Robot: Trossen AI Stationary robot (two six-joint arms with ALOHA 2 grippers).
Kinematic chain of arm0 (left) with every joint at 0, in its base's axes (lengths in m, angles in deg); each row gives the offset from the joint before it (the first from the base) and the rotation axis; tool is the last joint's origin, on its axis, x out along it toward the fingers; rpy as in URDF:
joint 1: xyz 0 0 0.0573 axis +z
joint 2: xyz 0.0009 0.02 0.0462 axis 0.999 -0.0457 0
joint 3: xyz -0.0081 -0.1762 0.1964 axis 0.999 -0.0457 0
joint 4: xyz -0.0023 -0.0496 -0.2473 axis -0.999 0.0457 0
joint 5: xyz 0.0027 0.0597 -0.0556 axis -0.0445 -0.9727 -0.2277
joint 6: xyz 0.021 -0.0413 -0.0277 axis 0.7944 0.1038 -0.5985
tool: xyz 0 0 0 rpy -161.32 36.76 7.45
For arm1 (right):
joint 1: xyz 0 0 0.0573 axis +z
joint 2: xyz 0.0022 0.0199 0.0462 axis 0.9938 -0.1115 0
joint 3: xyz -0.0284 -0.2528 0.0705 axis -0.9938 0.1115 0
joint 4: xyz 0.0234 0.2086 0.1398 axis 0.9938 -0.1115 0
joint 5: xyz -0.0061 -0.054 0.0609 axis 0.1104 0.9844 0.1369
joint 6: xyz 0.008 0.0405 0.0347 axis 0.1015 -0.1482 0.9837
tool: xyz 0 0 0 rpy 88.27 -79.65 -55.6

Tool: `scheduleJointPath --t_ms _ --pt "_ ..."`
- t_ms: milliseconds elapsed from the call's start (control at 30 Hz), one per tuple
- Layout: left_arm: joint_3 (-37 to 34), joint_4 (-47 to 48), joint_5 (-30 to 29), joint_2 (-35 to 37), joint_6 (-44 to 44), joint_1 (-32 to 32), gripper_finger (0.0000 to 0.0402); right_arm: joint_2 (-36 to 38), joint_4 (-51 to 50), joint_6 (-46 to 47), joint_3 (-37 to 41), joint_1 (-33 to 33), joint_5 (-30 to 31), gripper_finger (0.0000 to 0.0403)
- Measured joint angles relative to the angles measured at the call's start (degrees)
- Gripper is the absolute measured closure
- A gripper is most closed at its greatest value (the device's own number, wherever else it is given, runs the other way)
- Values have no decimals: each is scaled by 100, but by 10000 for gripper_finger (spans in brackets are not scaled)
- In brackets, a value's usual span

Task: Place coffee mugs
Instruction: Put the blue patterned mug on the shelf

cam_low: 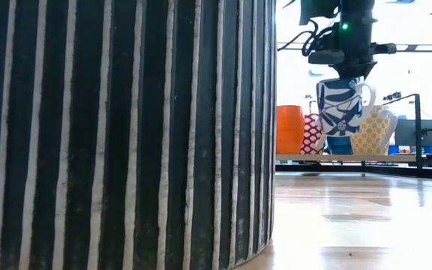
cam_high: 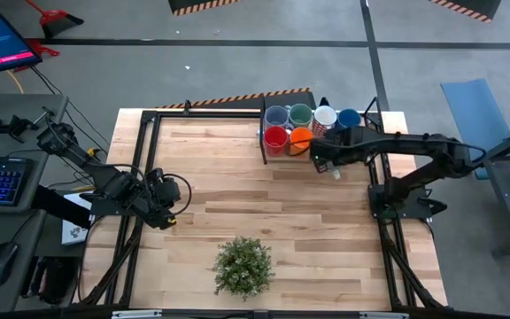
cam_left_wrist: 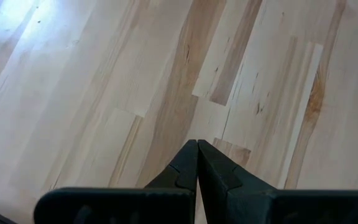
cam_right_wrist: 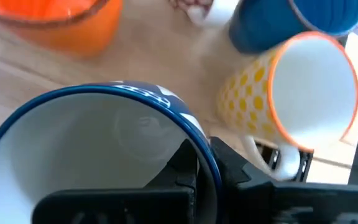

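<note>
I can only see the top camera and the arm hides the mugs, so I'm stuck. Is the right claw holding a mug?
Observer: Yes. The right claw is pinching the rim of a blue-and-white patterned mug.
Operator: Is it up in the air?
Observer: It looks lifted. In the low view its bottom hangs higher than the base of the orange mug.
Operator: Anything close to it?
Observer: A yellow-dotted mug sits right beside it. I cannot tell if they touch.
</note>
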Motion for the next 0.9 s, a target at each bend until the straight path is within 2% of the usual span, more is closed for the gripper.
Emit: scheduleJointPath --t_ms 167,333,467,900 --pt "0 -4 0 2 -35 0 401 -2 131 -441 0 -476 103 403" --pt "0 -9 0 2 -37 0 402 -4 512 -883 0 -783 -40 403" --pt "0 -10 0 2 -44 0 402 -5 803 -1142 0 -940 -74 403" --pt "0 -21 -8 0 -48 0 401 -220 831 -1518 -2 -1191 -69 403"
